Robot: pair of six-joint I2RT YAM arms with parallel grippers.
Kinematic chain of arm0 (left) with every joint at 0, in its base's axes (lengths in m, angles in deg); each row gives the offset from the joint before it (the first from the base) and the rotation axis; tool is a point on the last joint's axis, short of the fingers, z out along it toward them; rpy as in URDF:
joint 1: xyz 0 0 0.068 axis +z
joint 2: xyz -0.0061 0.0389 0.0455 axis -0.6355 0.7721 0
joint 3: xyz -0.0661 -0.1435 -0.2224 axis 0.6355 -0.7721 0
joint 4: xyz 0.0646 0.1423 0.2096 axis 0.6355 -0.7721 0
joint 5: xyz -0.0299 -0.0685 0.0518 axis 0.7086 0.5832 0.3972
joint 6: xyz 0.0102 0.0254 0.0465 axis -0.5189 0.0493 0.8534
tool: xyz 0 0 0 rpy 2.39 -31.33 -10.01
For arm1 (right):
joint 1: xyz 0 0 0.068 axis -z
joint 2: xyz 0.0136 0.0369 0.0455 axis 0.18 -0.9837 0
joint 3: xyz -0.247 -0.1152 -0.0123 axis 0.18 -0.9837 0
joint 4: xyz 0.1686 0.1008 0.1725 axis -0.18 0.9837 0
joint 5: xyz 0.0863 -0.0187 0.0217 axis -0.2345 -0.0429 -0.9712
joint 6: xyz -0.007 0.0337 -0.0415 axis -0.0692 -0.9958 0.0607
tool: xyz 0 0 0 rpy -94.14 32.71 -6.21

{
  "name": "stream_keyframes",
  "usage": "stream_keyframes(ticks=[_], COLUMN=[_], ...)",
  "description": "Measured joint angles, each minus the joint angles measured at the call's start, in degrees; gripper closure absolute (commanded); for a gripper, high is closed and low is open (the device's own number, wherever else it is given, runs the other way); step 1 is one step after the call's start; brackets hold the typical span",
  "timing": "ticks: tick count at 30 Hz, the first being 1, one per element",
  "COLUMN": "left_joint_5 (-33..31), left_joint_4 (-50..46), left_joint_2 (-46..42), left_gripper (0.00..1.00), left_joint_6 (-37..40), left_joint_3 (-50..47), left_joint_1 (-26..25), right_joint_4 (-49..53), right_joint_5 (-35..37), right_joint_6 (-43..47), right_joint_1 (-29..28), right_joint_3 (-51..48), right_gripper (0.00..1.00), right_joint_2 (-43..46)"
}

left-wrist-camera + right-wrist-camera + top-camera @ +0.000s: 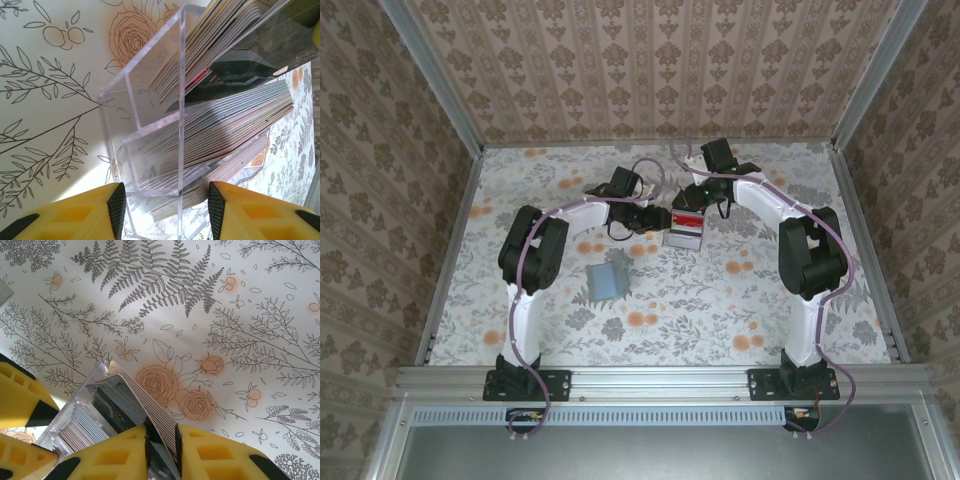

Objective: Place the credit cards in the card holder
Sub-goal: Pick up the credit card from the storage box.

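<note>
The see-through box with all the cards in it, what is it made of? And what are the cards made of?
The box looks like clear hard plastic, probably acrylic: it has glossy, straight walls you can see through. The cards look like thin, stiff, smooth plastic, judging by their flat even edges, though coated cardboard is possible.

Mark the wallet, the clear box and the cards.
wallet (608, 281), top view, middle of its grey face.
clear box (150, 75), left wrist view, its transparent side wall.
cards (225, 120), left wrist view, edges of the lower stack.
</note>
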State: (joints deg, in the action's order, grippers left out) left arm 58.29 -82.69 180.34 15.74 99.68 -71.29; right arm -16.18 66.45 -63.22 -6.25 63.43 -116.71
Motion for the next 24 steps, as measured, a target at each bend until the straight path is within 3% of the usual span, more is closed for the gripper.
stream_keyframes(ticks=[11, 24], left_joint_5=[-0.3, -0.5], left_joint_4=[0.1, 0.2], left_joint_2=[0.0, 0.0], left_gripper=[0.52, 0.52], left_joint_6=[0.0, 0.0], left_joint_3=[0.0, 0.0], left_joint_1=[0.1, 0.4], right_joint_4=[0.0, -0.8], right_joint_5=[-1.7, -11.6], right_joint_6=[0.2, -1.2], right_joint_1=[0.9, 3.8], right_joint_3=[-0.6, -0.7], right_gripper=[0.94, 0.96], right_joint_2=[1.2, 1.5])
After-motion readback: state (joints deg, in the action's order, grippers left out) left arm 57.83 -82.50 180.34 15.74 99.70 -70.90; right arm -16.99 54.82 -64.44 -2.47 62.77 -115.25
